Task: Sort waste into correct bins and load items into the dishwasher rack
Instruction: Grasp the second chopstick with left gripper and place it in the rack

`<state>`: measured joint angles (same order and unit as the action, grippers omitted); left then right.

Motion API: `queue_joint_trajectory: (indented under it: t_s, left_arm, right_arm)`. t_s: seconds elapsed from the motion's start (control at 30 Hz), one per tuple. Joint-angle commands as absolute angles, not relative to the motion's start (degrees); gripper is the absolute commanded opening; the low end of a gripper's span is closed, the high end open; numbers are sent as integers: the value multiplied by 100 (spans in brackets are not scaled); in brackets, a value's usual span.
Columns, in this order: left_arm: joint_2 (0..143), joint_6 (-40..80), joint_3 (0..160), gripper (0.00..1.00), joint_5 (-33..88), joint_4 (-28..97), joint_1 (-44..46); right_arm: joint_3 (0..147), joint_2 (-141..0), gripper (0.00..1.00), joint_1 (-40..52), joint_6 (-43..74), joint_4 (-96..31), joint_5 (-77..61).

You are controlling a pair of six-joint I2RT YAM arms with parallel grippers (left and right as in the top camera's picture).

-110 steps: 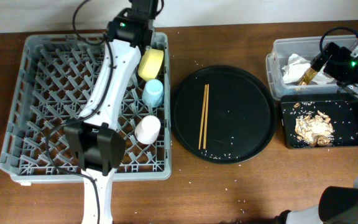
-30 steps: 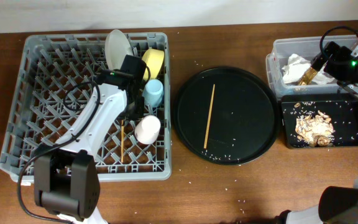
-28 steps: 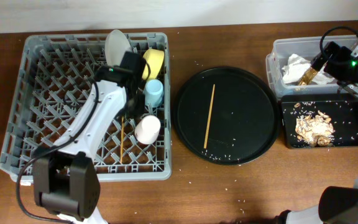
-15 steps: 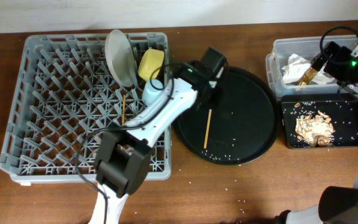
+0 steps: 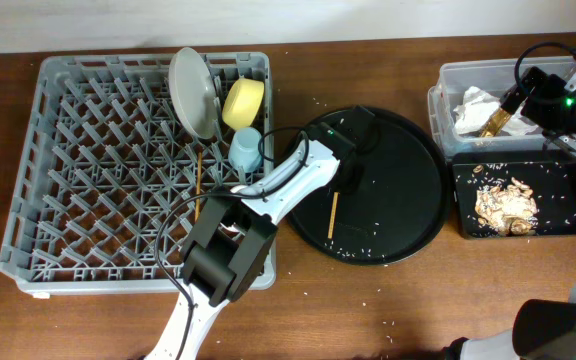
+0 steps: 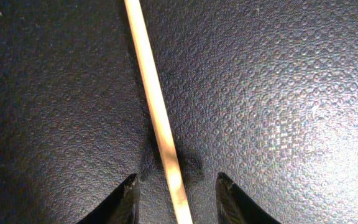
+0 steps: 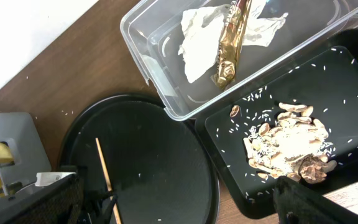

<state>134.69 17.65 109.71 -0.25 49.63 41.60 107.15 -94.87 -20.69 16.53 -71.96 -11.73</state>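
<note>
Change since a sec ago: first thin wooden chopstick (image 5: 198, 175) now lies in large grey plastic lattice rack (image 5: 78, 120) (one done); left gripper (image 6: 176, 186), fingers spread, straddles second wooden chopstick (image 6: 157, 118) on round black tray (image 5: 398, 215). Pick-up next, prob.

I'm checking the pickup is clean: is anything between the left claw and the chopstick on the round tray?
Nothing visible does. The left claw is open, its fingertips straddling the chopstick, which lies flat on the bare round black tray. No object sits between either tip and the wood.
</note>
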Motion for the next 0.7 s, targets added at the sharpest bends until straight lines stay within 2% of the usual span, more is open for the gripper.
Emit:
queue_joint_trajectory:
  t_s: [0.0, 0.03, 0.13, 0.17, 0.23, 0.3, 0.37, 0.4, 0.53, 0.67]
  left_arm:
    - [13727, 1863, 10916, 27, -86, 4945, 4165]
    - [13745, 1863, 10916, 24, -86, 4945, 4165]
    - [13758, 1863, 10916, 3, -84, 4930, 4165]
    - [13758, 1863, 10916, 1, -60, 4853, 4165]
    - [13756, 1859, 11069, 1, -21, 4943, 4163]
    - [13751, 1813, 11924, 1, -43, 5542, 4110]
    - [13747, 1789, 13190, 1, -45, 6479, 3953]
    - [13747, 1769, 14276, 1, -257, 7378, 3837]
    - [13745, 1850, 17126, 1, -989, 9675, 3529]
    - [12715, 1406, 16813, 1, -1055, 9673, 3395]
  right_arm:
    - [10790, -9439, 98, -2067, 1680, -7199, -1181]
    - [10790, -9439, 99, -2067, 1680, -7199, -1181]
    - [10790, -9439, 98, -2067, 1680, -7199, -1181]
    - [10790, -9439, 99, -2067, 1680, -7199, -1181]
    - [10790, -9439, 99, -2067, 1680, -7199, -1181]
    - [10790, -9439, 98, -2064, 1680, -7199, -1181]
    - [10790, -9439, 98, -2067, 1680, -7199, -1181]
    - [10790, -9439, 98, -2067, 1680, -7199, -1181]
    - [10790, -9439, 98, -2067, 1680, -7199, -1181]
    - [10790, -9439, 98, -2067, 1680, -7199, -1181]
